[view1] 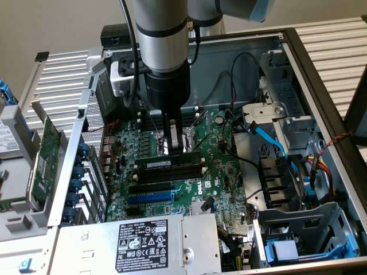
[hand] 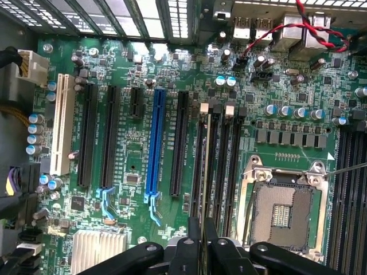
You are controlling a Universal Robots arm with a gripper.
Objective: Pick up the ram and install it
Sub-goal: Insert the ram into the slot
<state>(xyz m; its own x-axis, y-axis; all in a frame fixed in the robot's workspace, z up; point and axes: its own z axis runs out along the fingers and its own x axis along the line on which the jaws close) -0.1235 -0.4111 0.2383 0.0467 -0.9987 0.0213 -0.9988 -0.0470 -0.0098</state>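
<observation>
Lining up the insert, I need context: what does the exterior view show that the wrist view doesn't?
Exterior view adds: the arm, the power supply, the blue cable, and a green card outside the case. Wrist view adds: the white slot and the contacts of the processor socket. Shared: the end effector shut on the ram at the memory slots, and the blue slot.

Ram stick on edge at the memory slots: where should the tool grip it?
Probably pinch the long thin green ram stick mid-length across its flat faces, coming straight down from above: it stands on edge along the black memory slots, so only its top edge is free.
</observation>
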